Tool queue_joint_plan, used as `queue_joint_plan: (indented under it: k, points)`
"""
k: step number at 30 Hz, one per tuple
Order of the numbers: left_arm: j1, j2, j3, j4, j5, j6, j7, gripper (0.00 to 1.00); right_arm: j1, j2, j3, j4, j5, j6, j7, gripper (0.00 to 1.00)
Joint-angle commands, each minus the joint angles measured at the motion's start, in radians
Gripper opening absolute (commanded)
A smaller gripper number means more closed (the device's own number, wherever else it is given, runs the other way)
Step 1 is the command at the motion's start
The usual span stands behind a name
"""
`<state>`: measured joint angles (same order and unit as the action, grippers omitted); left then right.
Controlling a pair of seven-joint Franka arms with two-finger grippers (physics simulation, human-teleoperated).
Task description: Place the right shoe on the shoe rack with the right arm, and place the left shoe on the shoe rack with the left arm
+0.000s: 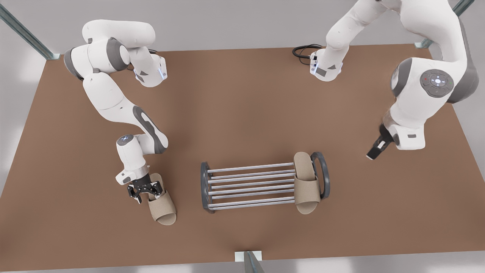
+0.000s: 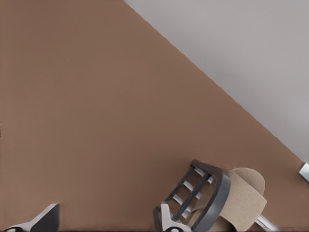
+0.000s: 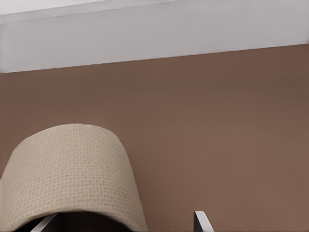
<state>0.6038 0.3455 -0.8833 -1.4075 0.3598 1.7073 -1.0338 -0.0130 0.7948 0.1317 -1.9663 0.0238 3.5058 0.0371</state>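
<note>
One slipper racked, one on the counter

We see the left shoe lying across the shoe rack at its end on the front view's right, well apart from our released left hand. Our right hand hangs spread over the heel of the right shoe on the counter.

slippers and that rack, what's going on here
Two robot arms are putting a pair of slippers on a low shoe rack. One slipper already lies across the bars at the rack's end on the front view's right. The left gripper hangs off to that side, holding nothing. The right gripper is down at the other slipper, which sits on the brown table beside the rack, fingers spread at its heel end.
</note>
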Motion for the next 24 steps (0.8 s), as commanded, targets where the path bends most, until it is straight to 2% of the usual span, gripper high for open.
queue_joint_plan:
  k: [1, 2, 3, 4, 7, 11, 12, 13, 15, 24]
  points:
    - [-0.422, 0.014, 0.503, 0.188, -0.177, -0.416, 0.982, 1.0, 0.014, 0.0, -0.001, 0.01, 0.031, -0.001, 0.0, 1.0]
    - [-0.671, -0.048, 0.849, 0.147, -0.392, -0.407, 0.995, 1.0, 0.019, 0.003, -0.001, 0.017, 0.041, -0.001, 0.0, 1.0]
    - [-0.704, -0.252, 0.866, -0.144, -0.39, -0.076, 0.994, 1.0, 0.021, 0.003, 0.0, 0.018, 0.041, -0.001, 0.0, 1.0]
    - [-0.691, -0.287, 0.863, -0.209, -0.387, 0.003, 0.992, 1.0, 0.022, 0.003, 0.0, 0.018, 0.042, -0.001, 0.001, 1.0]
    - [-0.685, -0.269, 0.863, -0.209, -0.39, -0.023, 0.972, 1.0, 0.028, 0.012, -0.001, 0.018, 0.044, -0.001, 0.001, 1.0]
    - [-0.693, -0.115, 0.863, -0.189, -0.389, 0.057, 0.974, 1.0, 0.027, 0.021, 0.0, 0.038, 0.044, -0.001, 0.001, 1.0]
    - [-0.681, -0.134, 0.863, -0.261, -0.39, 0.093, 0.972, 1.0, 0.028, 0.026, -0.001, 0.041, 0.045, -0.001, 0.001, 1.0]
    - [-0.636, -0.238, 0.859, -0.469, -0.39, 0.259, 0.976, 1.0, 0.031, 0.026, -0.001, 0.047, 0.061, -0.001, 0.001, 1.0]
    - [-0.668, -0.217, 0.854, -0.401, -0.39, 0.184, 0.881, 1.0, 0.036, 0.026, 0.0, 0.049, 0.071, -0.001, 0.003, 1.0]
    - [-0.665, -0.171, 0.834, -0.39, -0.386, 0.233, 0.877, 1.0, 0.034, 0.064, -0.001, 0.099, 0.073, -0.001, 0.001, 1.0]
